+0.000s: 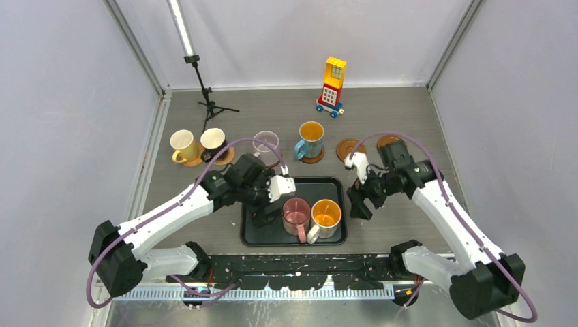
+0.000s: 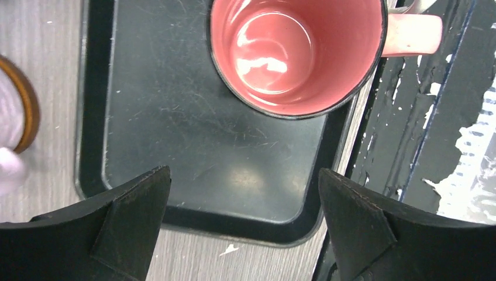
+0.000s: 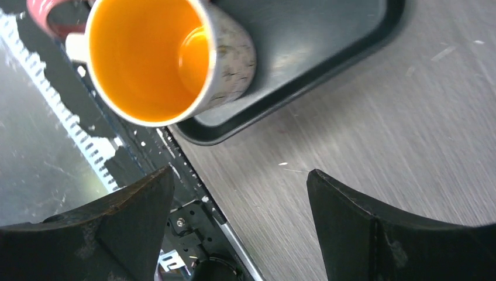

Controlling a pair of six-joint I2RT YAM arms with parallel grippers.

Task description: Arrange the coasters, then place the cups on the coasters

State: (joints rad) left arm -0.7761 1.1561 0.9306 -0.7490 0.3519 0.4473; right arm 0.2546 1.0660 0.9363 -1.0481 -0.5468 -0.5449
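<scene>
I count six cups and six coasters, one tray, one tripod stand (image 1: 204, 92) and one toy block house (image 1: 332, 83).

In the far row, from the left, the cream cup (image 1: 183, 144) stands on the first coaster (image 1: 194, 162). The black cup, cream inside (image 1: 213, 140), is on the second coaster (image 1: 226, 157). The lilac cup (image 1: 266, 143) is on the third coaster (image 2: 32, 99), and only that coaster's brown rim shows past my left arm. The blue cup (image 1: 310, 138), orange inside, is on the fourth coaster (image 1: 315, 159). The fifth coaster (image 1: 350, 148) lies bare. The sixth coaster (image 1: 388, 141) is also bare and partly hidden behind my right arm.

Nearer to me, the black tray (image 1: 313, 189) holds two cups side by side in its right half. The pink cup (image 2: 295, 52) is on the left and the whitish cup (image 3: 169, 58) on the right. Each shows its glossy inside, pink in one and orange in the other.

My left gripper (image 2: 243, 174) hangs over the tray's left part with its jaws spread fully apart and nothing between them. The pink cup sits just ahead of them. My right gripper (image 3: 240, 174) hangs over the table just right of the tray. Its jaws are also wide and grip nothing, and the whitish cup is near its left finger but apart from it.
</scene>
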